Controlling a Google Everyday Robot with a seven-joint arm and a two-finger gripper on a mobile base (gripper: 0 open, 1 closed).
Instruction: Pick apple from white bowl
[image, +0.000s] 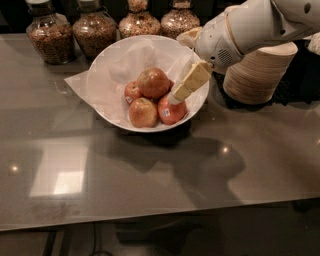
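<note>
The white bowl (107, 75), wide and lined with crumpled white paper, stands on the grey counter at centre back. Several apples lie in it. The largest apple (153, 82), glossy red-brown with a yellowish blush, sits on top in the middle. Smaller red apples lie around it: one at the left (132, 91), one in front (143, 112) and one at the right with a sticker (171, 111). My gripper (176, 96) reaches in from the upper right over the bowl's right rim. Its tip is just right of the largest apple and above the stickered one.
Several glass jars of grains or nuts (95, 31) line the back edge behind the bowl. A stack of tan disposable bowls (260, 72) stands at the right, under my white arm (250, 27). The glossy counter (150, 175) stretches toward the front.
</note>
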